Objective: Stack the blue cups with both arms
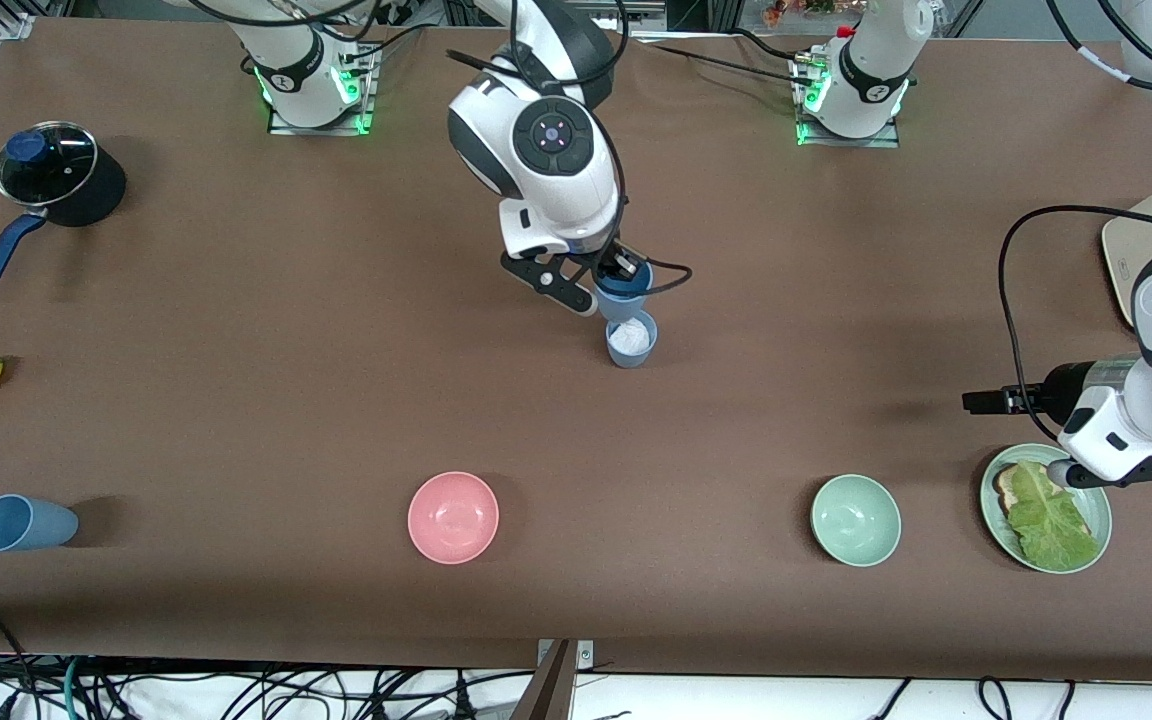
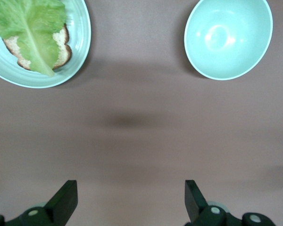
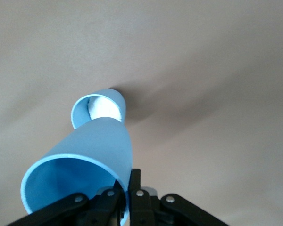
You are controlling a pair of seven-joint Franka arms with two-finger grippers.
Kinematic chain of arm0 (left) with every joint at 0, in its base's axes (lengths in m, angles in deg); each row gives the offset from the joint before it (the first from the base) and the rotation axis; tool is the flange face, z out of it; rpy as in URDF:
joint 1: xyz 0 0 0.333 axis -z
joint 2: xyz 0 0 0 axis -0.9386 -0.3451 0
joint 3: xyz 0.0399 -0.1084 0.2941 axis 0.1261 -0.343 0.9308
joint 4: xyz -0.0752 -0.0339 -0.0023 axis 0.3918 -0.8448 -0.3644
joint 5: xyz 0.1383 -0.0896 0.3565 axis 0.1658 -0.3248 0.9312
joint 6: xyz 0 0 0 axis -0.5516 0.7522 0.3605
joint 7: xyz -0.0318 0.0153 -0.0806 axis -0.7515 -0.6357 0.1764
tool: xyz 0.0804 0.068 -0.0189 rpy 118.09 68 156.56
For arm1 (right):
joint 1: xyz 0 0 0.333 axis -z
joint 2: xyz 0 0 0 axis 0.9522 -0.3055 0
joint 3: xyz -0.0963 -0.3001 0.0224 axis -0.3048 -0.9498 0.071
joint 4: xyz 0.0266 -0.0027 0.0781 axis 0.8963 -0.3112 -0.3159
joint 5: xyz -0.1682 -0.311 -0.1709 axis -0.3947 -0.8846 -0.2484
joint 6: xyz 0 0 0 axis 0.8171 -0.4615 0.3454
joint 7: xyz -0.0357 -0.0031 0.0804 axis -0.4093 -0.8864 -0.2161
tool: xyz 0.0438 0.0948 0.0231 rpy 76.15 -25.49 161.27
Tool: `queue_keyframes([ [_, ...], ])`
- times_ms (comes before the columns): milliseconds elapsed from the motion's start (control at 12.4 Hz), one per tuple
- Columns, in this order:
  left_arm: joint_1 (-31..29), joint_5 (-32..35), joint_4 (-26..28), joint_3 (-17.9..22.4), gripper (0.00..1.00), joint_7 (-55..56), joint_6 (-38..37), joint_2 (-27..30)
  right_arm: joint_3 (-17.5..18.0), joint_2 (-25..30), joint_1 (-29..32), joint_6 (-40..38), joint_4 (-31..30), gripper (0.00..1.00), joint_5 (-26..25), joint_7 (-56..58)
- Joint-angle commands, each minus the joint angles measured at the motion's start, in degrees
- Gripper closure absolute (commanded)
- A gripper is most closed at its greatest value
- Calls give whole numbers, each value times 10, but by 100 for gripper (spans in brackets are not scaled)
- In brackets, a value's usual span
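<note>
A matte light-blue tumbler (image 1: 24, 523) lies tipped at the surface's (image 1: 236, 400) seven o'clock. At centre, the right end effector (image 1: 615, 280) pinches another blue tumbler's (image 1: 624, 288) rim over an upright blue tumbler holding something white (image 1: 631, 339). The left end effector (image 2: 130, 200) waits, spread wide, over bare surface at four o'clock.

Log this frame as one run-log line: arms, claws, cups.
right claw: shut on held blue cup, over standing cup with white inside | left claw: open, waiting near lettuce plate | third cup: lying, untouched

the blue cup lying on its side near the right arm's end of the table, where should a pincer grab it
Probably by the rim. The lying blue cup rests on its side, its open mouth facing the right arm's end of the table, so a pincer coming down from above could pinch the upper wall at the mouth, one finger inside. The right pincer already grips its held cup that way.
</note>
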Motion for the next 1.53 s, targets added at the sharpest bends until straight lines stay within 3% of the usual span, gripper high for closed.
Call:
queue_keyframes([
  [0, -18, 13, 9, -6, 0, -37, -6, 21, -6, -21, -13, 5, 33, 100, 0, -33],
  [645, -20, 43, 36, -13, 0, -50, 3, 67, -7, -43, -24, 30, 29, 100, -20, -39],
  [886, 23, 49, 192, 5, 0, -45, 118, 181, -8, -52, -24, 32, 29, 100, -27, -38],
  [967, 30, 51, 212, 9, 0, -40, 120, 204, -8, -55, -24, 33, 29, 100, -33, -39],
  [1128, 56, 39, 228, 32, 0, -43, 111, 238, -8, -61, -24, 41, 30, 100, -34, -39],
  [1450, 82, 18, 226, 45, 0, -47, 22, 293, -8, -61, -24, 42, 32, 100, -33, -41],
])
